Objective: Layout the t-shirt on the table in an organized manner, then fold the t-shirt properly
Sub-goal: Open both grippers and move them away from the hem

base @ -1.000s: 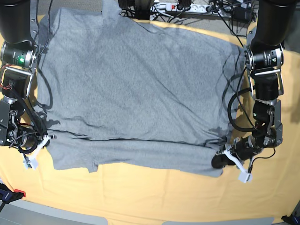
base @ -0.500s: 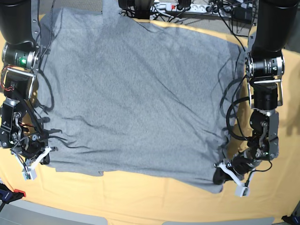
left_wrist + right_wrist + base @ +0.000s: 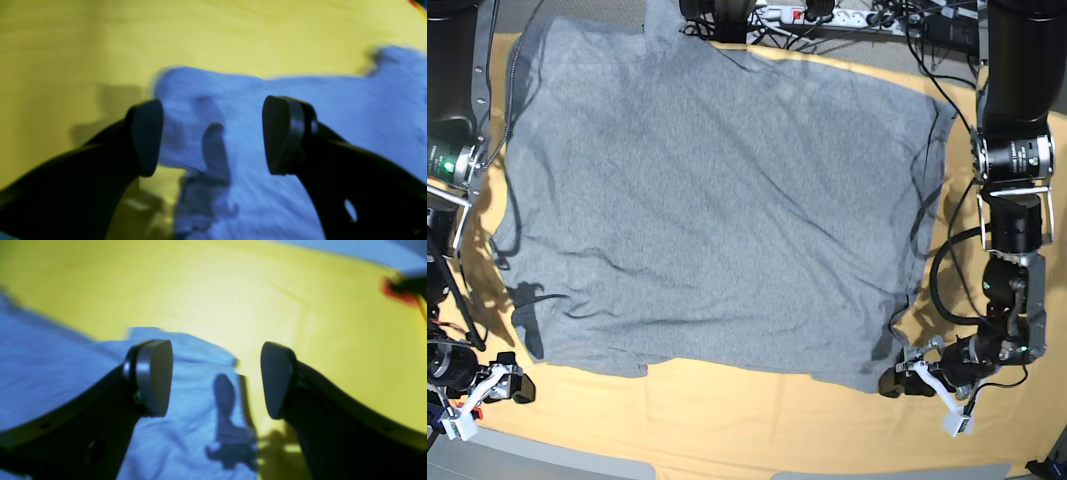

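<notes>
Base: t-shirt (image 3: 712,200) lies flat, plain grey side up, covering most of the table (image 3: 757,420), hem near the front edge. Left gripper (image 3: 924,384) just off the hem's corner, right gripper (image 3: 482,390) off the opposite one. Left wrist: jaws wide, nothing between, shirt corner (image 3: 233,110) below. Right wrist: jaws wide, empty, over the other corner (image 3: 186,353).

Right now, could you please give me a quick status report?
Both end effectors open, left and right, holding nothing. T-shirt spread flat on table, plain side up. Nothing in the way.
</notes>
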